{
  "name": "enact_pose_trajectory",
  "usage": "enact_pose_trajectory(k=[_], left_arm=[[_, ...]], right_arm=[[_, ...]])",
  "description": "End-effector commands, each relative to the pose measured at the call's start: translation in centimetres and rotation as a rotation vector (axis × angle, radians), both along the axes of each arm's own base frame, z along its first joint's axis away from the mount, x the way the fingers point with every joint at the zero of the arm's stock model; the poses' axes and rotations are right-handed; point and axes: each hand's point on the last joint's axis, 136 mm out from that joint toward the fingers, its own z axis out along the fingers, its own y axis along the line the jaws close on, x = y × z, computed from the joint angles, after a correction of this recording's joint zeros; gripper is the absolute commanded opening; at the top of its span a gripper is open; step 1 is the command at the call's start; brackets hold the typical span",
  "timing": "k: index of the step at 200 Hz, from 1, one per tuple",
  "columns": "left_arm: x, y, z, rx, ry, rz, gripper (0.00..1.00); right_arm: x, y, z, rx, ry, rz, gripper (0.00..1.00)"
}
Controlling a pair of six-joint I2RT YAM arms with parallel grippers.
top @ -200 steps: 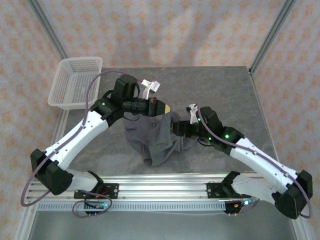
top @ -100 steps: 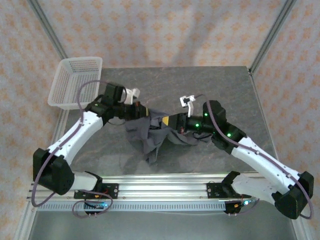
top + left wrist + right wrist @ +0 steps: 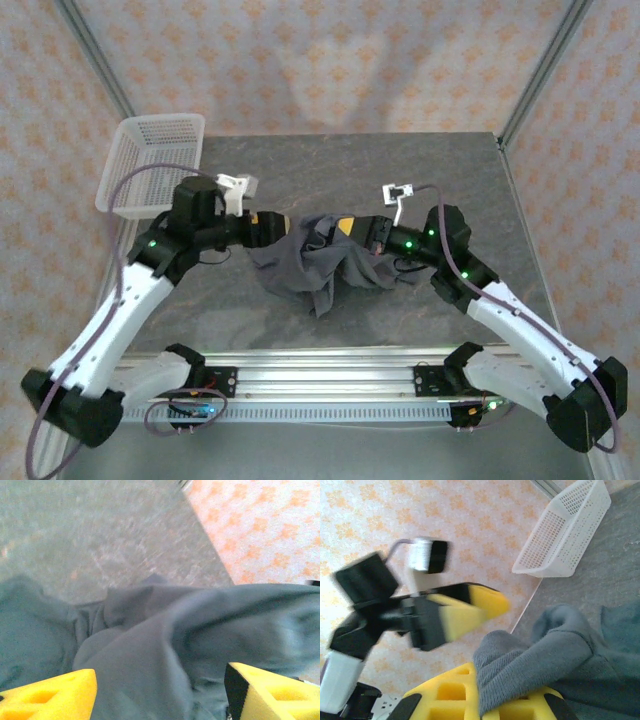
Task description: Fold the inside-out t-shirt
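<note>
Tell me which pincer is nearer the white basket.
Left. The left pincer sits at the t-shirt's left edge, on the side toward the basket; the right pincer is at the shirt's right part, farther from the basket.

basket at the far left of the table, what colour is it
White, a plastic basket with a fine mesh of holes; clearest in the right wrist view.

Overhead view: bright, even, diffuse light; sharp focus; faint soft shadows on the back wall (image 3: 320,70). Left wrist view: motion-smeared, table (image 3: 100,535) grain streaked, inside-out t-shirt (image 3: 165,650) soft. Right wrist view: left gripper (image 3: 487,605) blurred, white mesh basket (image 3: 560,535) fairly crisp.
</note>
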Motion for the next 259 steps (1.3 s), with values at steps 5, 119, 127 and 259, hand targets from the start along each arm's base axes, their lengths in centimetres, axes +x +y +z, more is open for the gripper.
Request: enact_pose_trajectory(k=[5, 119, 127, 259], left_arm=[[-3.1, -1.2, 2.9, 0.048, -0.101, -0.068, 0.69], [-0.1, -9.1, -1.3, -0.109, 0.186, -0.190, 0.45], [-0.1, -9.1, -1.4, -0.110, 0.184, -0.190, 0.42], [-1.1, -10.7, 12.0, -0.366, 0.238, -0.248, 0.00]], right_arm=[[0.4, 0.2, 1.0, -0.001, -0.043, 0.008, 0.00], [1.3, 0.4, 0.0, -0.014, -0.010, -0.015, 0.00], [1.2, 0.4, 0.0, -0.014, -0.010, -0.015, 0.00], [4.7, -3.9, -8.6, -0.453, -0.044, -0.275, 0.29]])
